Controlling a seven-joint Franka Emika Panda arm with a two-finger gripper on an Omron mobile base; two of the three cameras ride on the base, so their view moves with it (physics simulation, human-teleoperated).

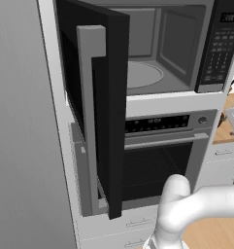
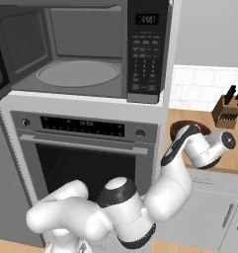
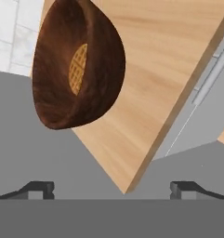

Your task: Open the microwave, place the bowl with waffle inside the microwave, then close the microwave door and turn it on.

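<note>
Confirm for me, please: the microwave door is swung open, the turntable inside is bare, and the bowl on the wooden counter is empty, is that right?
Not quite. The bowl is not empty: the hand view shows a waffle lying in it. The rest holds: the microwave door is swung open, the turntable is bare, and the bowl sits on the wooden counter.

Steel built-in oven (image 2: 86,163) w/ dark window, lower centre of right base view; horiz. grey handle bar (image 2: 83,144) across its door, black control strip (image 2: 83,126) above w/ round knob (image 2: 140,132) at rt end. Light wood countertop (image 2: 236,158) mid-right, same frame; wooden knife block (image 2: 228,111) w/ black handles on it, near rt edge. White tile backsplash (image 2: 199,86) behind. Grey drawer fronts (image 2: 214,207) w/ slim handles, lower right. Tall grey panel (image 1: 21,146) along left of left base view.
</note>
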